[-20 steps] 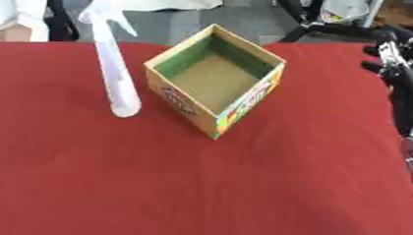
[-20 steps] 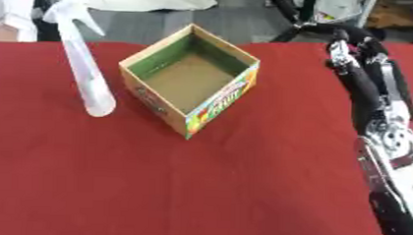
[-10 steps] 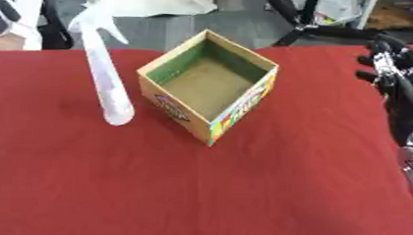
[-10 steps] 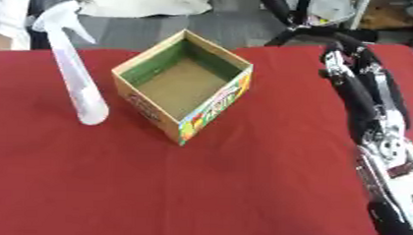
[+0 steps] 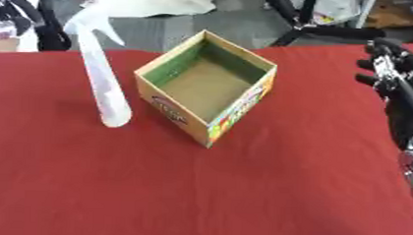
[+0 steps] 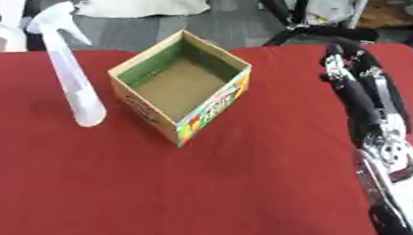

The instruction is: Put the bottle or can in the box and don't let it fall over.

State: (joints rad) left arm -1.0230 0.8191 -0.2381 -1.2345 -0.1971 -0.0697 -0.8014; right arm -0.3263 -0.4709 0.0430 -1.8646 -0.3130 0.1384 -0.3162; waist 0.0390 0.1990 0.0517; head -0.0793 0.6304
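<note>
Spray bottle upright, just left of box; right hand right of box, far side from bottle, holding nothing, finger state unclear. Left hand partly seen at far left edge.

A red tablecloth covers the work surface wall to wall. Beyond its far edge lies grey floor. A white cloth or bag rests on that floor. Black stand legs rise at upper right, beside a brown item, blurred.
</note>
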